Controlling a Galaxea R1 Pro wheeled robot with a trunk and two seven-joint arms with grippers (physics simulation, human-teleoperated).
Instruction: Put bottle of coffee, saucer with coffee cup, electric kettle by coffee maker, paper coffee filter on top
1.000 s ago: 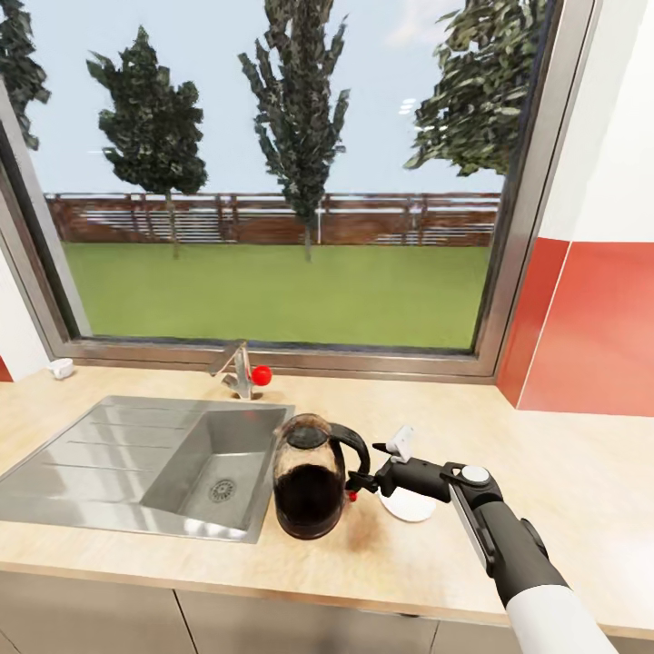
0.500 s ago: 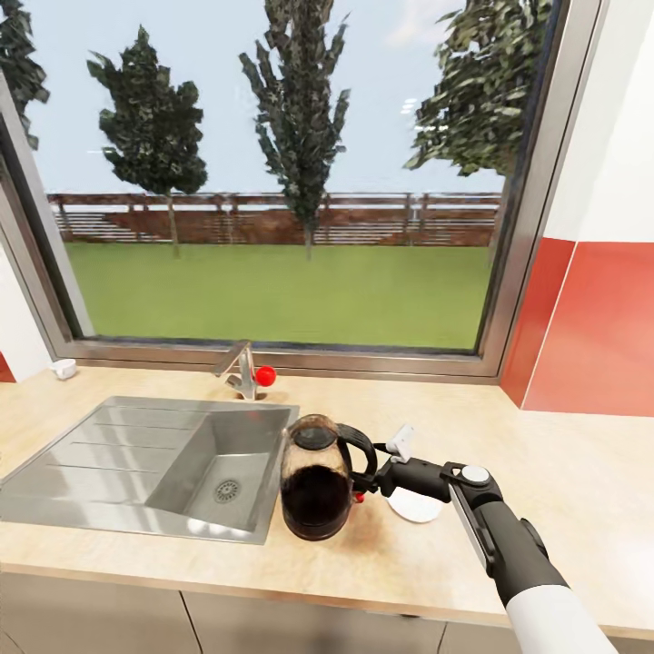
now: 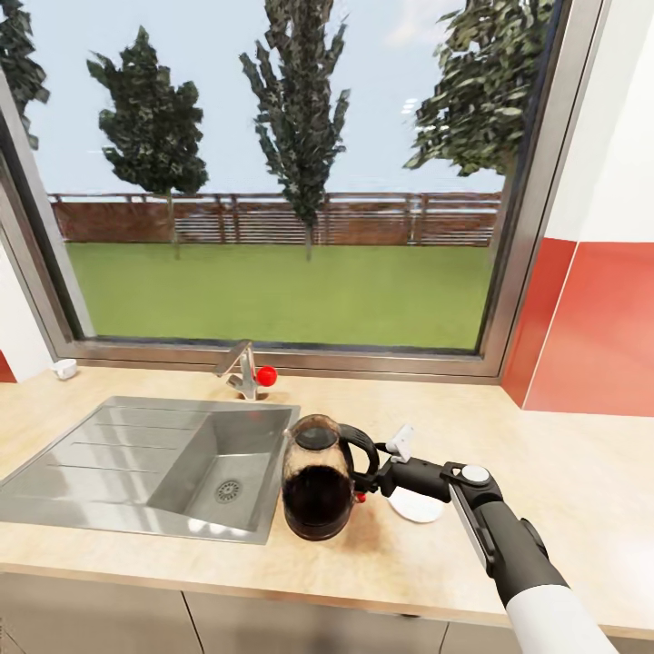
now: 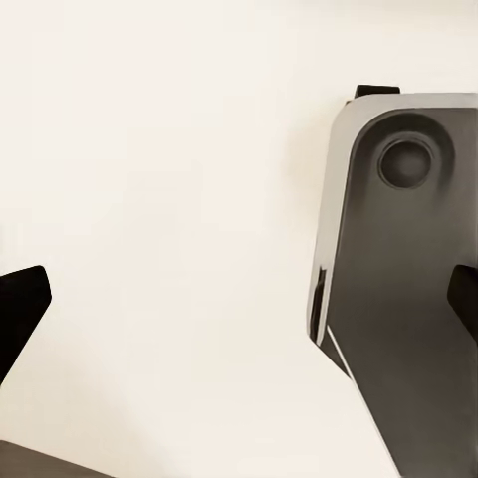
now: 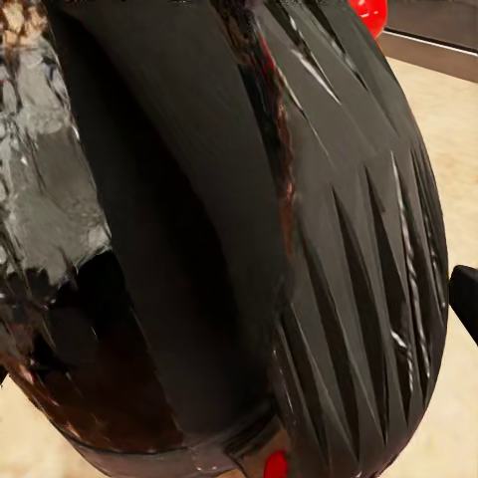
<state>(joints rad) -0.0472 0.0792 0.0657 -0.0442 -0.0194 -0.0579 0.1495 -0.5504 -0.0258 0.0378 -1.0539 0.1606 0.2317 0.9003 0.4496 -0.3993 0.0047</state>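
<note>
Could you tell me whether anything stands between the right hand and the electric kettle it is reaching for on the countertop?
Nothing visible does. In the head view the right hand is already at the handle of the electric kettle, which stands on the countertop beside the sink. A white saucer lies under the wrist, out of the way.

dark glass electric kettle (image 3: 315, 490), red tap knob (image 3: 265, 374)

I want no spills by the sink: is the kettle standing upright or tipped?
Upright. The electric kettle stands with its base flat on the countertop, lid on top, beside the sink, the right hand at its handle.
</note>
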